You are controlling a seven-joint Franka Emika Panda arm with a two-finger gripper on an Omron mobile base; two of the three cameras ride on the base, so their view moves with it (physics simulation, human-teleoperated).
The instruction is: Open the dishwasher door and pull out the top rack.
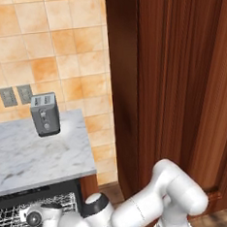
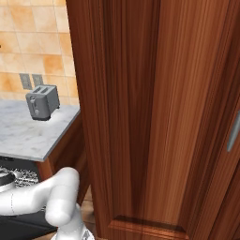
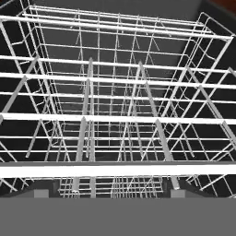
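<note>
We see the top rack [image 3: 118,115] directly in front of the hand camera, under the front edge of the marble counter [image 1: 36,156], inside the black opening of the dishwasher; in the left base view it shows as white wire at the lower left corner, beside the arm's wrist. The dishwasher door is visible to us as a black panel below the arm, so we judge that it is already down. The gripper [image 3: 105,192] is at the rack's thick front bar [image 3: 118,170], with one small dark fingertip at each side along the bottom of the hand view, but we cannot tell if the jaws are spread or already pressing on the bar. The rack looks empty and light, made of stiff thin wire, and it probably slides out on rails with little resistance. The coated wire may be slippery, and the thin tines [image 3: 87,115] could bend, so we think the best hold is the thick front bar near its middle, so that it comes out straight. The grey toaster [image 1: 45,114] stands far back on the counter, well apart.
</note>
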